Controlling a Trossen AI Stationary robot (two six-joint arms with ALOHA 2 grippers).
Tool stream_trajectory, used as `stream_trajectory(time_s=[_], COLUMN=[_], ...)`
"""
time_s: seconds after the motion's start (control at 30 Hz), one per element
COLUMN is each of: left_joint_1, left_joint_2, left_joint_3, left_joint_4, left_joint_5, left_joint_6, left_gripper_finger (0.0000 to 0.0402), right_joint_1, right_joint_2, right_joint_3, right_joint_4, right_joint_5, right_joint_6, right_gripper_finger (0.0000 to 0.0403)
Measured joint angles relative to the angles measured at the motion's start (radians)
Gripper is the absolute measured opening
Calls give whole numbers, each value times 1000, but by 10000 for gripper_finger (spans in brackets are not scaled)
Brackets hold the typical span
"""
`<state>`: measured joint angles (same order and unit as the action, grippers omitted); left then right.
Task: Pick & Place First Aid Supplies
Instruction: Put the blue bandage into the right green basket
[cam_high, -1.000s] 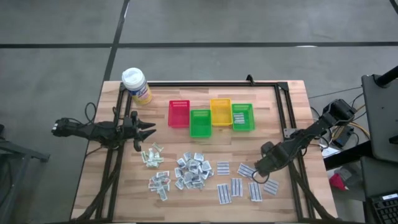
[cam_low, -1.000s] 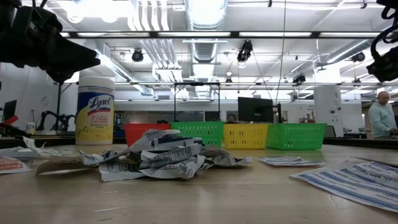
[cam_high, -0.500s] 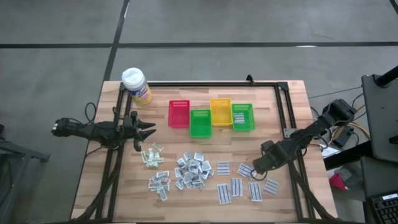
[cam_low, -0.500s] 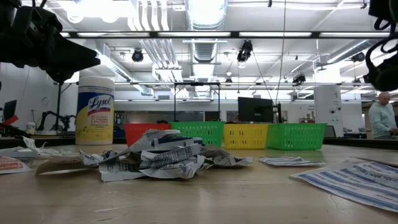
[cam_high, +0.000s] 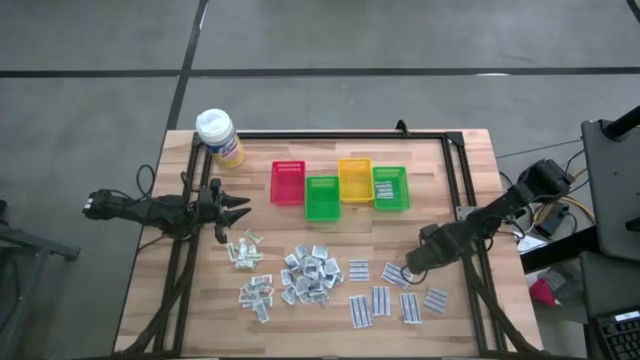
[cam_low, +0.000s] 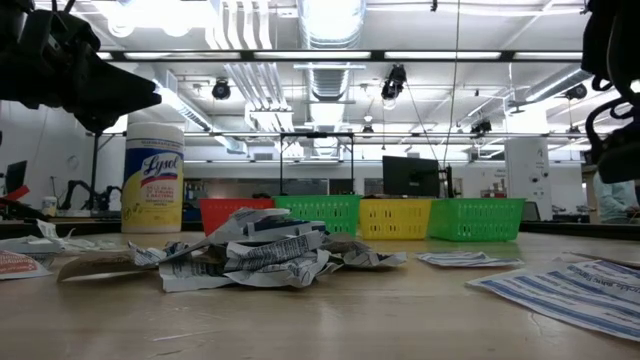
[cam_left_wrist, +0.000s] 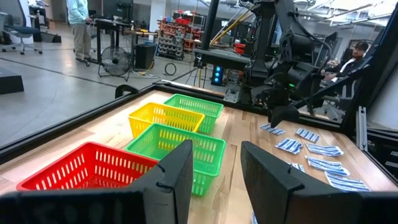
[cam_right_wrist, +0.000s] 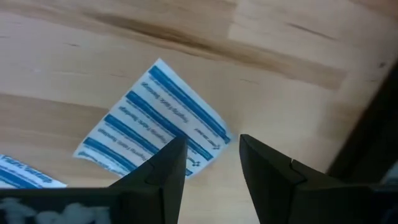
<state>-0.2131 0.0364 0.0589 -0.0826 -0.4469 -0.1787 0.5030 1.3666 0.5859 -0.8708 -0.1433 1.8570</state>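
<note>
Most of the first aid supplies (cam_high: 312, 274) lie loose near the worktop's (cam_high: 470, 160) front edge, one striped strip (cam_high: 384, 189) binned, while the right pincer (cam_high: 408, 272) hovers open and empty over a strip (cam_right_wrist: 155, 118); the left pincer (cam_high: 240, 211) waits open by the left edge.

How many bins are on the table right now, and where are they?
4, in a row at the table's far side: red bin leftmost, a green bin next and set slightly nearer, then the yellow bin, then a second green bin holding a blue-striped packet.
</note>
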Motion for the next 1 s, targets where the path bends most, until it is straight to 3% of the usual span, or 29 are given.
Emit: stream_trajectory(time_s=[0.4, 1.0], left_joint_1=[0, 0], left_joint_2=[0, 0], left_joint_3=[0, 0], left_joint_4=[0, 0], left_joint_5=[0, 0], left_joint_6=[0, 0], left_gripper_finger=[131, 131], right_joint_1=[-14, -13], right_joint_2=[-2, -1], right_joint_3=[-32, -32], right_joint_4=[54, 70], right_joint_5=[-19, -22], right_joint_6=[-6, -9], right_gripper_finger=[141, 60])
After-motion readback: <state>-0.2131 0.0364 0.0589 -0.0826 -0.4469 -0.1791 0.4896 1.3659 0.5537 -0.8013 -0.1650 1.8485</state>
